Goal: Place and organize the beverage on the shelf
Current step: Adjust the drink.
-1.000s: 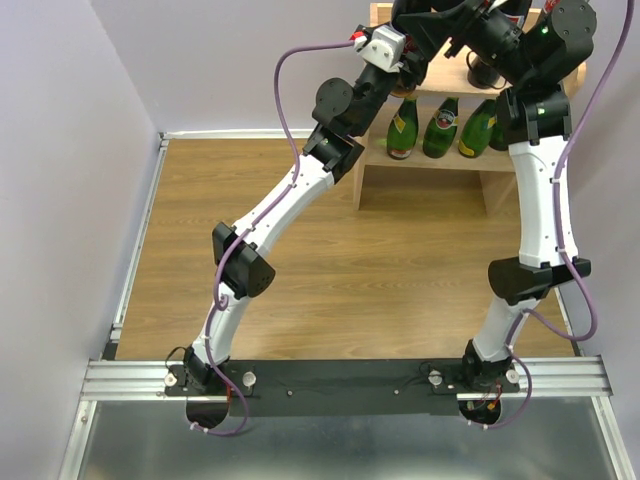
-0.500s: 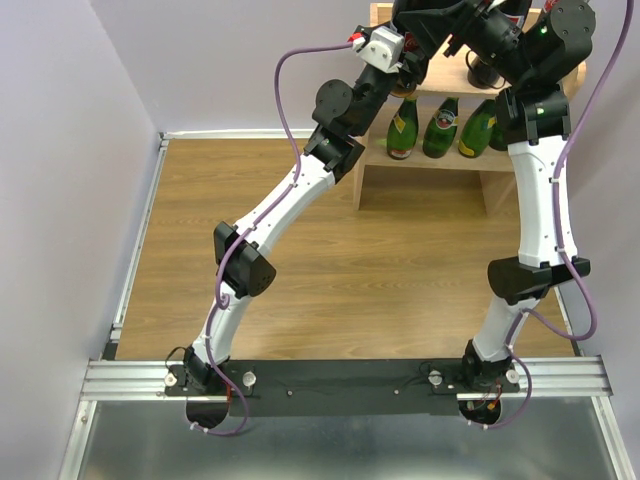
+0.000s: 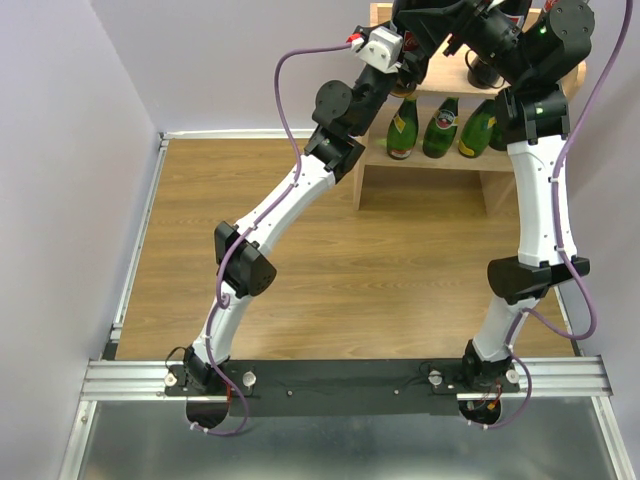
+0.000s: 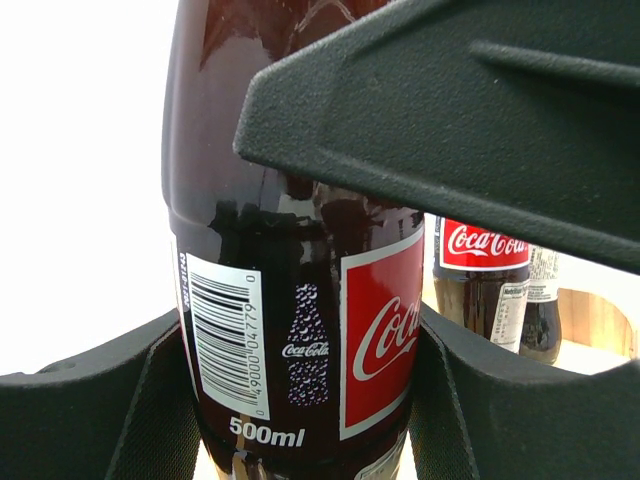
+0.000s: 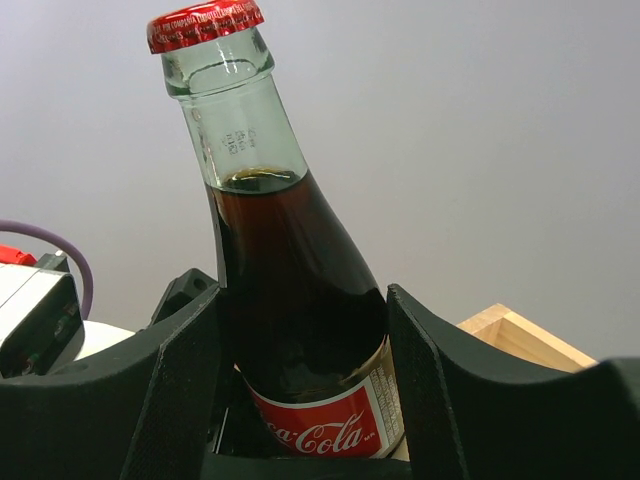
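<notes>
At the top of the wooden shelf (image 3: 430,163), the left gripper (image 4: 300,405) is clamping a 500 ml Coca-Cola bottle (image 4: 270,240) at its label. The right gripper (image 5: 300,400) is squeezing the same tilted, red-capped Coca-Cola bottle (image 5: 290,290) from both sides. Green bottles (image 3: 441,127) are standing on the lower tier.

Bright, even light; some overexposure.

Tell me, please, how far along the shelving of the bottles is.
Done: at least four green bottles stand on the shelf's lower tier. In hand: the left gripper clasps a cola bottle, the right gripper the same bottle higher up, both over the top board. Left: set it down, release, line it up.
</notes>
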Robot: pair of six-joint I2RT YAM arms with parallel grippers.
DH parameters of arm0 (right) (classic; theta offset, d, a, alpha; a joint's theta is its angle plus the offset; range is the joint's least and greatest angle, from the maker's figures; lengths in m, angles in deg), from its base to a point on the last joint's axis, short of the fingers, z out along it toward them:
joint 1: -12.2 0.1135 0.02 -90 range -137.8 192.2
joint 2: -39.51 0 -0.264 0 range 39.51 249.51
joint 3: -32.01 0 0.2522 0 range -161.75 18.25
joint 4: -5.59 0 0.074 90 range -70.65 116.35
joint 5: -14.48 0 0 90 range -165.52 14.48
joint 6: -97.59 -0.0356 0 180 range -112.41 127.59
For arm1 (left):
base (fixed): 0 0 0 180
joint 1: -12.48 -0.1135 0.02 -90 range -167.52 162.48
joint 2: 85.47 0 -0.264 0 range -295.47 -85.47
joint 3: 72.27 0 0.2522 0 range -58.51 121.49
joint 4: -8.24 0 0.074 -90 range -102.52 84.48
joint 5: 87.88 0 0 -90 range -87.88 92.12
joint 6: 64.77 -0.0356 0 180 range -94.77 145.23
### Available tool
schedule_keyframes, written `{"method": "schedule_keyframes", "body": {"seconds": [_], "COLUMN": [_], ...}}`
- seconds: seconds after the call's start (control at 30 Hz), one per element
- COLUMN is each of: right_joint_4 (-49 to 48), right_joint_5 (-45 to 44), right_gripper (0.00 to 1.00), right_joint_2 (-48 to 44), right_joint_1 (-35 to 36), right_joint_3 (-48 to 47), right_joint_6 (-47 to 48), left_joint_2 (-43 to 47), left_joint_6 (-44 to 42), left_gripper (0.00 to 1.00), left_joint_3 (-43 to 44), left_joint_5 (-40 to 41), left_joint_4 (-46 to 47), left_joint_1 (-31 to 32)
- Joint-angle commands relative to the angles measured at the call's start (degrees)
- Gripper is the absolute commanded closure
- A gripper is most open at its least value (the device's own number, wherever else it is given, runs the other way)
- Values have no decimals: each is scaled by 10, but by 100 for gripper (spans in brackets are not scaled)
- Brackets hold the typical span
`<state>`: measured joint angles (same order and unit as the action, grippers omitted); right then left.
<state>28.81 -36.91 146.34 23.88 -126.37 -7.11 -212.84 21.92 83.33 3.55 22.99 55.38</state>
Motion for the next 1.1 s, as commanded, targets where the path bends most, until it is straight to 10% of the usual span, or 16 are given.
{"method": "schedule_keyframes", "body": {"seconds": [0.0,1.07], "right_joint_4": [-15,-29], "right_joint_5": [-73,-81], "right_gripper": [35,36], "right_joint_2": [22,37], "right_joint_1": [-7,-17], "right_joint_3": [-9,-7], "right_joint_6": [22,78], "left_joint_2": [7,-29], "left_joint_6": [5,1], "left_gripper": [64,54], "left_joint_3": [26,40], "left_joint_5": [-27,-24], "left_joint_4": [91,142], "left_joint_1": [5,8]}}
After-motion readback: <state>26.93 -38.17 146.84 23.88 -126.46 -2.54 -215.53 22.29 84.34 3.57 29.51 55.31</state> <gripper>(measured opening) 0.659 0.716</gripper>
